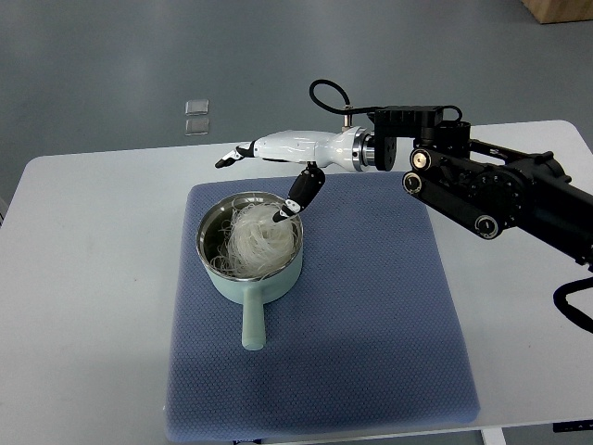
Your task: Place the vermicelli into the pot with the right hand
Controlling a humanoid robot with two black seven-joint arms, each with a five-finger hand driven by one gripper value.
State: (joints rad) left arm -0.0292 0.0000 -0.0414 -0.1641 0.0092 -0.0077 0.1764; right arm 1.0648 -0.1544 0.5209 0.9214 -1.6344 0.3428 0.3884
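Observation:
A pale green pot (250, 278) with a steel inside and a short handle toward me sits on the blue mat (371, 315). A tangle of white vermicelli (258, 239) lies inside it, heaped toward the right rim. My right hand (269, 171) hovers just above and behind the pot, arm coming in from the right. Its fingers (232, 155) stretch out to the left and hold nothing. The thumb (298, 197) points down at the pot's right rim, its tip close to the noodles.
The mat lies on a white table (93, 278). The black arm links (491, 190) cross the table's upper right. Two small clear squares (195, 116) lie on the grey floor beyond the table.

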